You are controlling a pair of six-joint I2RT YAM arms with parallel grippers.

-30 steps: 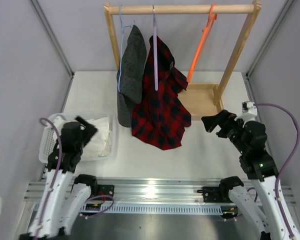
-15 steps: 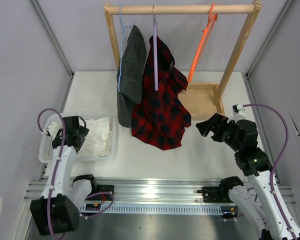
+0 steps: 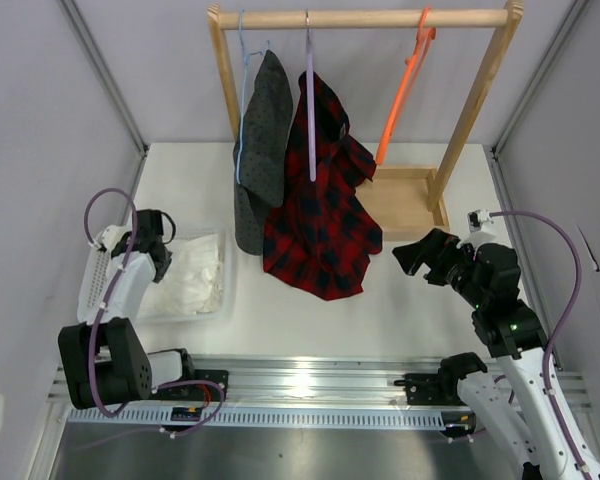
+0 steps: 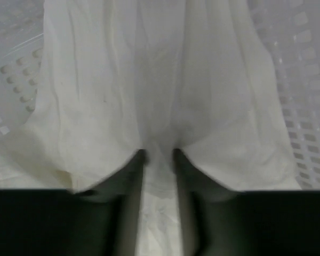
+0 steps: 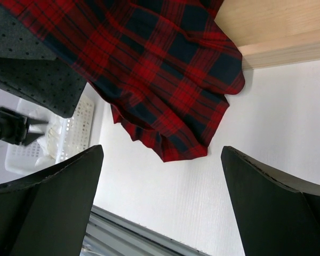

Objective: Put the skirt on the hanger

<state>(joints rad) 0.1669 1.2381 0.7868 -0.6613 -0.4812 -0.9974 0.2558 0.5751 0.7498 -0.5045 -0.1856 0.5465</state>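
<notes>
Seemingly my left pincer (image 4: 157, 157) pinches just a thin fold of the skirt (image 4: 149, 80), down in the basket (image 3: 92, 285); lifting could slip it free or snag the basket. My right pincer (image 5: 161, 160) gapes empty, far from the hanger (image 3: 398, 100).

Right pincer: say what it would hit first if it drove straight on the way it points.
Probably the plaid shirt: its lower hem hangs framed between the fingers of the open right pincer in the wrist view, with bare table beneath. Depth is unclear.
</notes>
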